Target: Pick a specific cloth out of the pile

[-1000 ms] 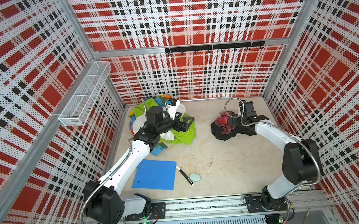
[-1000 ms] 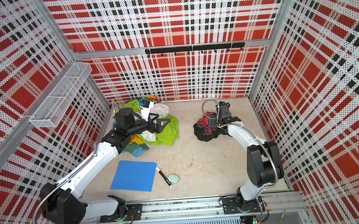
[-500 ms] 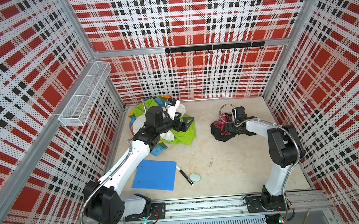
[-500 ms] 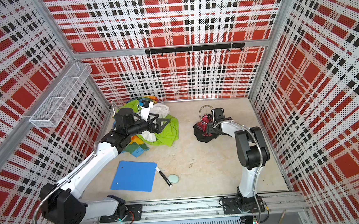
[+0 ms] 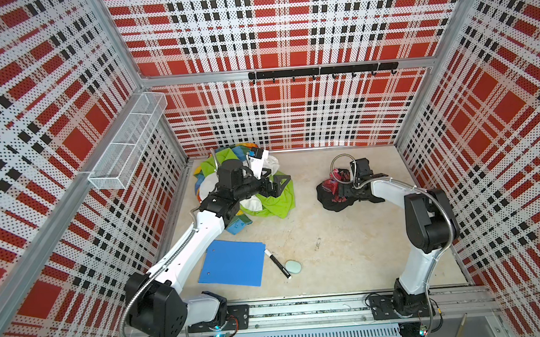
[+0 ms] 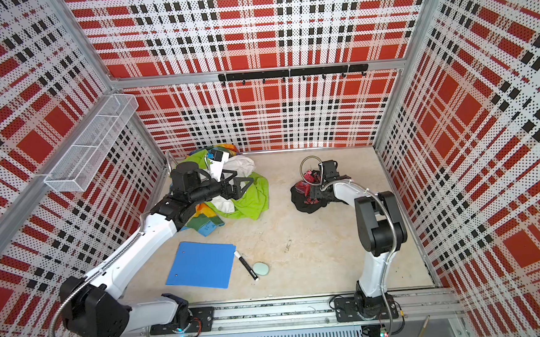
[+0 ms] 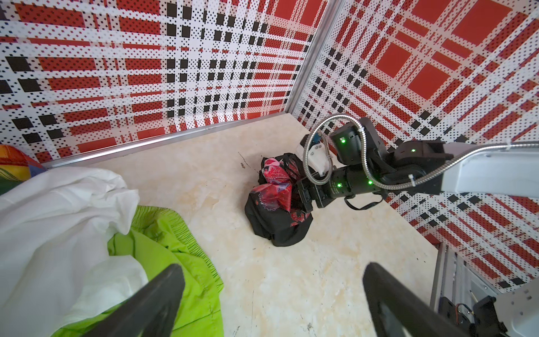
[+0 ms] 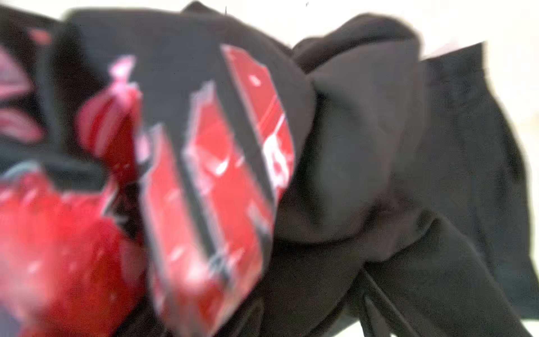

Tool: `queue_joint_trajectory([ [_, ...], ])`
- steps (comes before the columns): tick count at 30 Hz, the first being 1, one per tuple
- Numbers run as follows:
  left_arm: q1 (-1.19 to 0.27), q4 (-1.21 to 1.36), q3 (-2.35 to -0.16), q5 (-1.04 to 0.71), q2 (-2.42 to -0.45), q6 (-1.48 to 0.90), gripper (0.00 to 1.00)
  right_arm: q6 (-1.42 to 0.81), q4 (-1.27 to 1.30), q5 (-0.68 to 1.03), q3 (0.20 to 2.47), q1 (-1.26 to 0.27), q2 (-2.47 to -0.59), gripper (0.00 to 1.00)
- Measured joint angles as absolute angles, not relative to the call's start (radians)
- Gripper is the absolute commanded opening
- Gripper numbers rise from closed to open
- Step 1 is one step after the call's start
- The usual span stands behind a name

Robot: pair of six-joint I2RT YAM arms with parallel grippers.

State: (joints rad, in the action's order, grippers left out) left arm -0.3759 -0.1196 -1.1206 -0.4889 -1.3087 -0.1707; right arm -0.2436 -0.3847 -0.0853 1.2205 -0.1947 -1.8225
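cloth on surface: black garment with red and pink print [image 5: 336,202] lies bunched on the pale surface [image 5: 347,251], far side, in the right arm's half.
pile: white, lime green and multicoloured heap [image 5: 275,204] in the far left corner. it is well apart from the cloth, with bare surface between.
cloth shape: rumpled mound, print uppermost, no clear long axis.
blue folder: [image 5: 232,263] flat toward the front, clear of both.
right gripper: [image 7: 306,200] pushed against the cloth's flank, reaching in from the right. its wrist view shows only blurred fabric, so cannot tell whether the jaws are apart or clamped on it.
left gripper: [image 7: 272,271] hovers over the pile's green edge, jaws wide apart and empty, facing the cloth.
key relation: cloth sits right at the right jaws, while the left jaws are a bare stretch away. the right arm is far nearer.
judgement: cloth looks already separated from the pile. any further handling falls to the right arm.
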Motion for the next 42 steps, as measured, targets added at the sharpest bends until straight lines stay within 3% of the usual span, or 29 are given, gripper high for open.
queue_joint_trajectory([
  [14, -0.333, -0.088, -1.110, -0.491, -1.289, -0.183, 0.99, -0.244, -0.264, -0.067, 0.989, -0.201, -1.294, 1.00],
  [25, -0.289, -0.057, -1.087, -0.430, -1.259, -0.202, 0.99, -0.277, -0.163, -0.104, 0.804, -0.201, -1.097, 1.00],
  [35, -0.201, 0.072, -0.747, -0.162, -1.066, -0.274, 0.99, -0.227, 0.039, -0.197, 0.543, -0.201, -0.881, 1.00],
  [42, -0.072, 0.134, -0.506, -0.032, -0.996, -0.307, 0.99, -0.192, 0.113, -0.223, 0.496, -0.201, -0.873, 1.00],
])
